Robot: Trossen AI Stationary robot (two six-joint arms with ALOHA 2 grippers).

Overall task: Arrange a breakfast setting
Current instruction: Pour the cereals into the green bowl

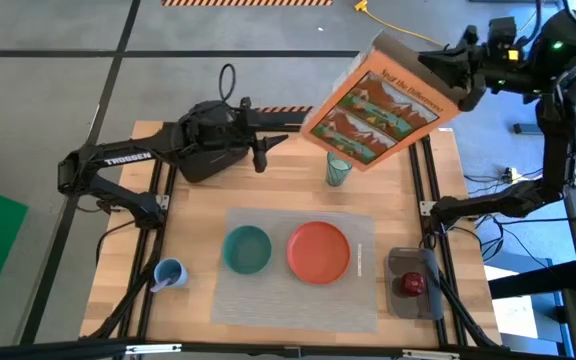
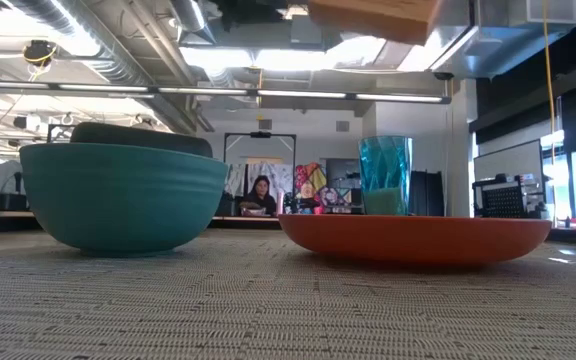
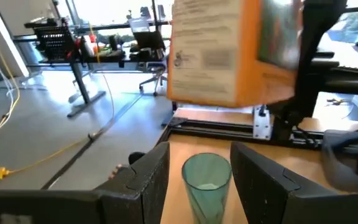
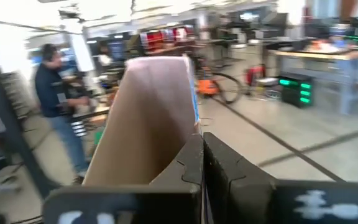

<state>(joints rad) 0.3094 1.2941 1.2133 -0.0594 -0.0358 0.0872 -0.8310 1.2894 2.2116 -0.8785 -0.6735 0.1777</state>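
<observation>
Clamping a flap at the top of the tall orange cereal box [image 1: 380, 103], my right gripper [image 1: 465, 68] holds the carton tilted in the air above the far side of the table; in the right wrist view its fingers [image 4: 191, 163] sit pressed together on the brown cardboard. My left gripper [image 3: 201, 177] stands part open, its fingers well above the translucent green glass [image 3: 207, 186] and clear of it. From overhead that glass [image 1: 338, 169] stands upright on the bare wood just beyond the far edge of the grey placemat [image 1: 268, 290], under the low corner of the box.

On the placemat, the teal bowl [image 1: 246, 249] and the orange-red plate [image 1: 319, 251] sit side by side, just apart, bowl to the left. A slim pale utensil [image 1: 360, 261] lies along the mat's right edge, beside the plate. Right of the mat, a red apple [image 1: 411, 285] rests on a dark, blurred object I cannot identify. A small blue cup [image 1: 169, 273] stands off the mat's left edge. The wooden tabletop [image 1: 188, 220] is pale and plank-grained.

Beyond the table, the level view shows an open workshop with ceiling ducts and a seated person [image 2: 261, 195] at a desk; another person [image 4: 58, 99] stands in the right wrist view.
</observation>
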